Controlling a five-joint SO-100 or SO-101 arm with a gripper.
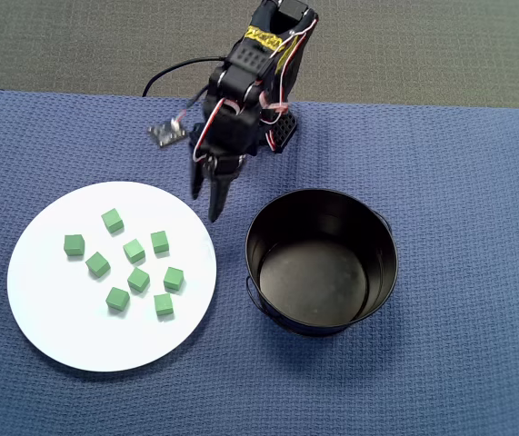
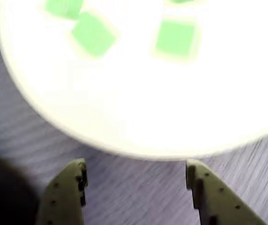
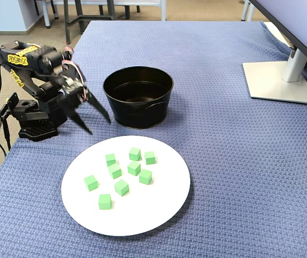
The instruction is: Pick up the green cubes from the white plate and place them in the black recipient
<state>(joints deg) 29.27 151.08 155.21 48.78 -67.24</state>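
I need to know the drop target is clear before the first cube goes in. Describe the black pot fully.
The black pot is round, glossy, metal-looking, with tall straight walls and a small lug on its side. It stands upright on the blue cloth, beside the white plate without touching it. Its inside looks empty.

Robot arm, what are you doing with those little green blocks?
The gripper hangs open and empty above the blue cloth, between the black pot and the white plate. All nine green cubes sit on the plate, and the pot looks empty, so none has been moved yet.
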